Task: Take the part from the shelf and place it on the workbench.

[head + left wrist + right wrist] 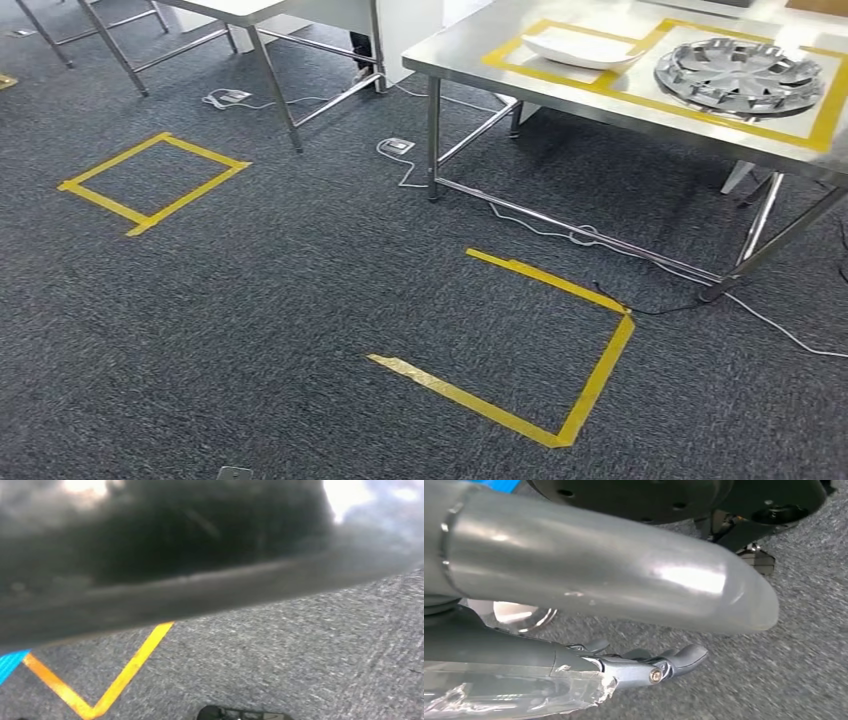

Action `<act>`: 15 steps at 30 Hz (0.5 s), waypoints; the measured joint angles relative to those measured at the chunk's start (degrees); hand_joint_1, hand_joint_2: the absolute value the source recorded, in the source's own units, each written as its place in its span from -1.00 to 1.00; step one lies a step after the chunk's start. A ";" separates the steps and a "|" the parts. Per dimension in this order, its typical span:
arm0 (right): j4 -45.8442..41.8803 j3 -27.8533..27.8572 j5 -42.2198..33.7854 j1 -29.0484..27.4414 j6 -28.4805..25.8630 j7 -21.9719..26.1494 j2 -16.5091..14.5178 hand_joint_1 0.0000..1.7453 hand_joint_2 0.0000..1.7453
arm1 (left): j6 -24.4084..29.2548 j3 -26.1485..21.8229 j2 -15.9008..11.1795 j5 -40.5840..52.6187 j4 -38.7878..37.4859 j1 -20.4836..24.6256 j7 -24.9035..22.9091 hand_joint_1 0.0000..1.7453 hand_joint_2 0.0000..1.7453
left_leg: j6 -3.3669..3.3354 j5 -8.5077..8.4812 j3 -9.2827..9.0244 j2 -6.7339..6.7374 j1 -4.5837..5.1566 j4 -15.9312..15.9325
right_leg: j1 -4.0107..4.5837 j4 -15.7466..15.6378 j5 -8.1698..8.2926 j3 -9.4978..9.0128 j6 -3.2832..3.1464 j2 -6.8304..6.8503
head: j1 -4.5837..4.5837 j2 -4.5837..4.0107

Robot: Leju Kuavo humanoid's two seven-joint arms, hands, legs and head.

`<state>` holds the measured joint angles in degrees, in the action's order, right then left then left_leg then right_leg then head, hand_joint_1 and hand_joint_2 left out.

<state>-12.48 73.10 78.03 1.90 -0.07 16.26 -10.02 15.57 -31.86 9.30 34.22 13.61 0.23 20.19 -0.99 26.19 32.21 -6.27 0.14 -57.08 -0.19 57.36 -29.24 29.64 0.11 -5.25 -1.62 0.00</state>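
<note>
The steel workbench stands at the upper right of the head view, with yellow tape frames on its top. A white tray-like part lies in one frame and a silver wheel cover in the frame beside it. My right hand hangs over grey carpet. Its thick grey thumb and dark fingers are stretched out with nothing between them. In the left wrist view a large dark blurred mass sits close to the camera. I cannot tell what it is, and it hides my left hand.
Grey carpet carries a yellow tape square at left and an open tape outline in front of the bench. Cables run under the bench. Another table's legs stand at the back left.
</note>
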 joint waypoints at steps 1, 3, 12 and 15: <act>-0.02 0.01 0.00 0.02 0.01 0.00 0.05 -1.00 -1.00 | -0.13 0.00 0.04 0.05 -0.02 0.02 -0.04 -1.00 -1.00 | 0.39 -0.19 0.28 -0.65 -0.13 0.00 | 0.03 -0.43 -0.13 -0.27 -0.10 -0.06 | 0.01 0.00; -0.01 0.02 0.00 0.04 0.08 0.00 0.01 -1.00 -1.00 | -0.30 0.01 0.00 0.14 -0.08 -0.10 -0.21 -1.00 -1.00 | 1.06 -0.33 0.80 -1.10 -0.36 -0.13 | -0.04 -1.18 0.25 -0.79 -0.22 1.29 | 0.03 0.00; -0.09 0.11 -0.02 -0.21 0.16 -0.02 -0.05 -1.00 -1.00 | -0.37 -0.02 -0.26 0.70 -0.12 -0.24 -0.92 -1.00 -1.00 | 3.29 2.80 4.69 7.08 -1.27 -9.21 | -0.36 -2.11 -0.45 -1.74 -0.17 9.33 | 0.56 0.00; -0.10 0.12 -0.02 -0.10 0.16 -0.02 -0.04 -1.00 -1.00 | -0.38 -0.03 -0.30 0.75 -0.13 0.01 -0.93 -1.00 -1.00 | 2.44 0.60 -0.16 9.79 -0.89 -0.80 | -0.03 -1.90 -1.53 -2.70 0.94 11.20 | 0.32 0.00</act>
<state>-12.58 73.22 78.01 1.80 0.09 16.25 -10.06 15.19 -31.89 9.00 34.97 13.48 0.24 19.26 1.46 26.79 32.04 3.52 -0.75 -57.88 -0.22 55.45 -30.78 26.94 1.05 5.94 -1.30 0.00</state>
